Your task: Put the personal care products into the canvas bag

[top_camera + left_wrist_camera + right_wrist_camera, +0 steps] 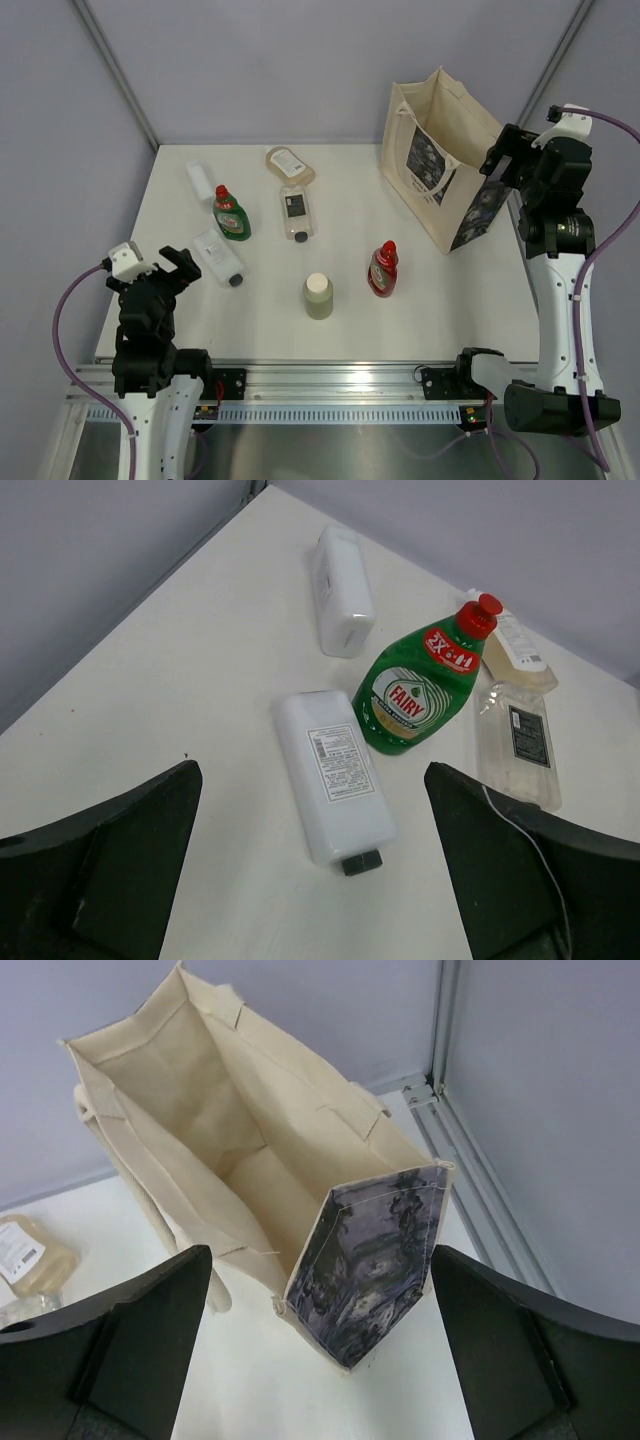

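Nothing is packed yet, by the look of it. The left end effector (182, 263) hovers at the near-left of the worktop (450, 295), jaws spread wide and empty. Out on the surface sit the white tube (200, 180), a white black-capped bottle (219, 257), the green bottle (231, 214), the beige pouch (289, 164), a clear bottle (296, 213), the pale-green bottle (318, 297) and the red bottle (383, 269). The canvas bag (440, 150) stands upright at the far right, mouth open, and what I can see inside is bare. The right end effector (500, 150) hangs beside its rim, wide open, holding nothing. All seven are left to move.
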Controlling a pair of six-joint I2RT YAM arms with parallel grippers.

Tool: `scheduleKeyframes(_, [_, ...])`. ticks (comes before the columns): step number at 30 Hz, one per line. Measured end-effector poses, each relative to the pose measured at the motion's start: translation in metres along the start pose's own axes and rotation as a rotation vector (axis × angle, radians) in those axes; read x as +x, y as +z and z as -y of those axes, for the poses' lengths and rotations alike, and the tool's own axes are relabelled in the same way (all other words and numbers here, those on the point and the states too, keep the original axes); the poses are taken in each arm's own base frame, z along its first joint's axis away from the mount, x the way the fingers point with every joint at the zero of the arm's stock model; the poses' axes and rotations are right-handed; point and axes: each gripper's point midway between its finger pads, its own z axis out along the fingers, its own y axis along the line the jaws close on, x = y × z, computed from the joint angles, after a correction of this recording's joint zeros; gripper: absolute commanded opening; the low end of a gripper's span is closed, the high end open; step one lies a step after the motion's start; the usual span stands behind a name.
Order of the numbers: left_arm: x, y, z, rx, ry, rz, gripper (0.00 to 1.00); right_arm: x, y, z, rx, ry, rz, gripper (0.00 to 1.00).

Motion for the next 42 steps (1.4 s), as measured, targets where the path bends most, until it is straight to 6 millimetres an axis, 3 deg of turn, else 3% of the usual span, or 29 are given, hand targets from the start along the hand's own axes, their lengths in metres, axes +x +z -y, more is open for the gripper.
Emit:
scheduleKeyframes(4, [0.008, -0.002, 0.000, 0.003, 0.001, -0.034, 0.99, 0.030, -0.010, -0.024, -0.222, -0.204, -0.101, 0.99])
scheduleKeyframes(9, [0.017, -0.005, 0.005, 0.031, -0.014, -0.082, 0.99, 0.106, -0.076, -0.073, -0.785, -0.573, -0.270, 1.00])
scheduleKeyframes(12, [0.016, -0.009, 0.010, 0.054, -0.024, -0.103, 0.99, 0.137, -0.114, -0.091, -1.026, -0.632, -0.309, 0.99])
scheduleKeyframes(16, [0.015, -0.013, 0.020, 0.099, -0.040, -0.122, 0.99, 0.174, -0.131, -0.102, -1.159, -0.627, -0.394, 1.00])
scheduleKeyframes(22, [0.022, -0.021, 0.037, 0.203, -0.060, -0.168, 0.99, 0.241, -0.133, -0.116, -1.199, -0.638, -0.595, 1.00])
scheduleKeyframes(28, [0.025, -0.029, 0.059, 0.329, -0.077, -0.194, 0.99, 0.295, -0.114, -0.122, -1.077, -0.665, -0.692, 1.00])
scheduleKeyframes(31, [0.031, -0.032, 0.065, 0.369, -0.086, -0.220, 0.99, 0.306, -0.097, -0.125, -0.997, -0.677, -0.675, 1.00])
scheduleKeyframes(37, [0.040, -0.033, 0.072, 0.413, -0.103, -0.256, 0.99, 0.302, -0.070, -0.150, -0.945, -0.626, -0.582, 0.99])
scheduleKeyframes(38, [0.041, -0.032, 0.074, 0.419, -0.106, -0.261, 0.99, 0.301, -0.067, -0.155, -0.941, -0.611, -0.572, 0.96])
scheduleKeyframes(39, [0.041, -0.032, 0.075, 0.424, -0.109, -0.263, 0.99, 0.301, -0.065, -0.159, -0.936, -0.596, -0.563, 0.83])
scheduleKeyframes(41, [0.042, -0.030, 0.078, 0.432, -0.120, -0.275, 0.99, 0.301, -0.062, -0.165, -0.927, -0.568, -0.555, 0.69])
scheduleKeyframes(42, [0.043, -0.029, 0.080, 0.436, -0.126, -0.281, 0.99, 0.302, -0.061, -0.167, -0.921, -0.548, -0.559, 0.55])
